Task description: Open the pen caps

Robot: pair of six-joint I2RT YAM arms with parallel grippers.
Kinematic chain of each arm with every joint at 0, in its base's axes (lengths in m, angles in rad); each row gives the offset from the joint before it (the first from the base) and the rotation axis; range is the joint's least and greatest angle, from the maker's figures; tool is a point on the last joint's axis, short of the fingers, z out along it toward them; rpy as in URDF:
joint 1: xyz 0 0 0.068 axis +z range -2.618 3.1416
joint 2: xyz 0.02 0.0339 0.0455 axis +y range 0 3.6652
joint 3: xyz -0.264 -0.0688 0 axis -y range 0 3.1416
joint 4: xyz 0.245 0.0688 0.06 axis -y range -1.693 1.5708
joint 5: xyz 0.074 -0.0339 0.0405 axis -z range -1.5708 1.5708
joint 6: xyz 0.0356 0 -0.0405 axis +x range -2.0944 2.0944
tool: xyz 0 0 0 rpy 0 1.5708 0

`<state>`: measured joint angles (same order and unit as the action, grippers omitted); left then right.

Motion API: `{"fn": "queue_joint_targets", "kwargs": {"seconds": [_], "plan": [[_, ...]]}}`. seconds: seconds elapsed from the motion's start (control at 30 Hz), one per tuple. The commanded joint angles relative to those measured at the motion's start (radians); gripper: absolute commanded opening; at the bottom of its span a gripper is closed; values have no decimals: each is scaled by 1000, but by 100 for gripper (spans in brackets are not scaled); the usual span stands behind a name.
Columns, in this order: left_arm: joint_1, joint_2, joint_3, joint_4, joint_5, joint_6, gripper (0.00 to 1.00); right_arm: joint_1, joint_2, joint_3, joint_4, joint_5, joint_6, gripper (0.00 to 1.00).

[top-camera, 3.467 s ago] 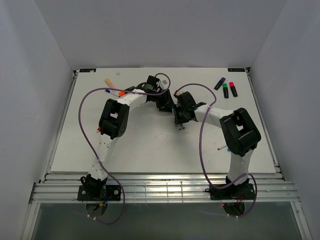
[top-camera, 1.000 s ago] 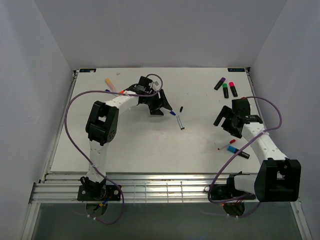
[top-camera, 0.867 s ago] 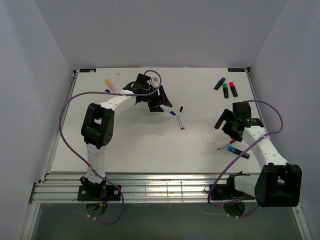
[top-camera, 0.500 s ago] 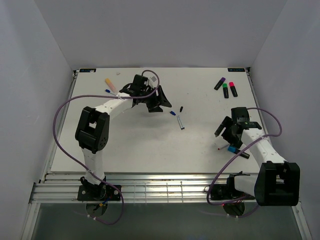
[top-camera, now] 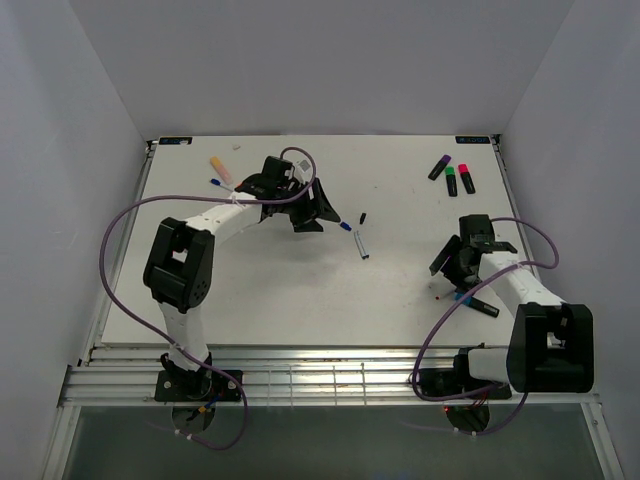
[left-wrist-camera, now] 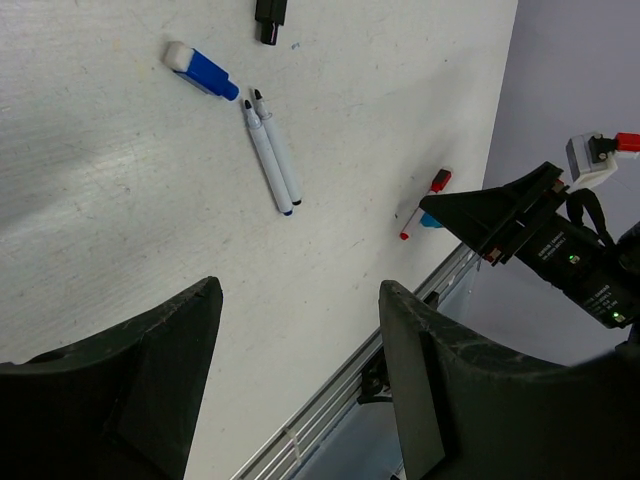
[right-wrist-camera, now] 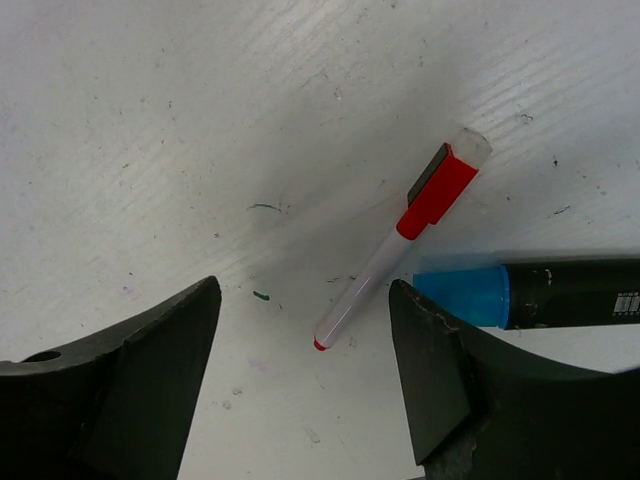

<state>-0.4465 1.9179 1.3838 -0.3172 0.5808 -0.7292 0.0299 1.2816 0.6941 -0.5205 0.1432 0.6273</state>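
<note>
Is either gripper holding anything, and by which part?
Nothing is held. The left gripper and right gripper both stand open and empty; the red-capped pen lies untouched below the right one.
</note>
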Motion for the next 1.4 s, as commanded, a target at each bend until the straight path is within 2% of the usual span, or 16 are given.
{"fn": "queue_joint_targets", "kwargs": {"seconds": [0.0, 0.23, 0.37, 0.43, 0.47, 0.6, 0.67, 0.77, 0.87, 0.9, 1.0, 1.03, 1.13, 1.17, 1.3, 1.37], "plan": [[6, -88, -15, 27, 19, 8, 75, -5, 21, -15, 43, 7, 25, 74], [6, -111, -78, 82, 42, -22, 75, -5, 50, -42, 54, 21, 49, 71], [6, -125, -100, 84, 54, -16, 75, -5, 91, -53, 86, 6, 64, 64], [6, -152, -130, 83, 30, -4, 75, -7, 113, -54, 97, -1, 66, 54], [6, -166, -143, 78, 16, -4, 75, -5, 119, -57, 99, 1, 68, 44], [6, -200, -187, 79, 17, 8, 75, 4, 125, -67, 142, -36, 22, 20], [6, -207, -184, 28, -27, 27, 75, 11, 134, -59, 132, -37, 9, 8], [6, -211, -204, 30, -42, 31, 75, 41, 119, -58, 140, -37, -12, 8], [6, -169, -198, 32, -55, 33, 70, 74, 95, -42, 140, -14, -44, 8], [6, -152, -193, 33, -65, 27, 68, 96, 88, -38, 145, -10, -55, 8], [-3, -87, -164, 53, -97, 10, 53, 132, 81, 4, 155, -16, -121, 8], [-7, -73, -160, 56, -111, 1, 42, 140, 82, 21, 149, -19, -151, 8], [-29, -2, -122, 101, -117, -41, 25, 172, 90, 97, 132, -19, -185, 8], [-38, 22, -96, 87, -125, -41, 16, 177, 91, 116, 132, -24, -207, 8], [-67, 134, 43, 26, -177, -42, 0, 202, 84, 186, 145, -53, -235, 8], [-73, 184, 96, 27, -196, -53, 0, 209, 79, 212, 155, -83, -242, 8]]}}
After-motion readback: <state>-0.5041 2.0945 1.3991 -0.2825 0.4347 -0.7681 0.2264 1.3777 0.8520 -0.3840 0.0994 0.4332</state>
